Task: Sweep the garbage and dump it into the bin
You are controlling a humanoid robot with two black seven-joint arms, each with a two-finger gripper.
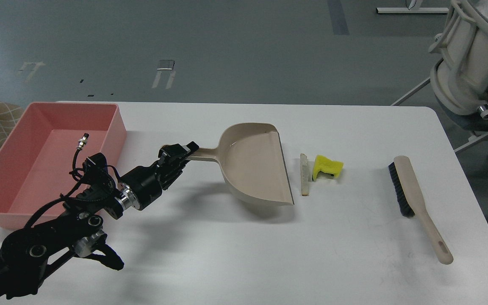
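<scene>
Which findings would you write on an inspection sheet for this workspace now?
Surface: white rectangular table, bare apart from the things below.
Job's things: crumpled bright yellow scrap and thin pale wedge slice lie just beyond the beige plastic dustpan lip; shallow salmon-pink plastic tub at far left.
Sweeping tool: beige brush with black bristles lies untouched at right.
Grippers: left gripper shut on the dustpan handle; right not in view.
Cables: black cable loops over the left arm.
Surroundings: grey floor, white chair.
</scene>
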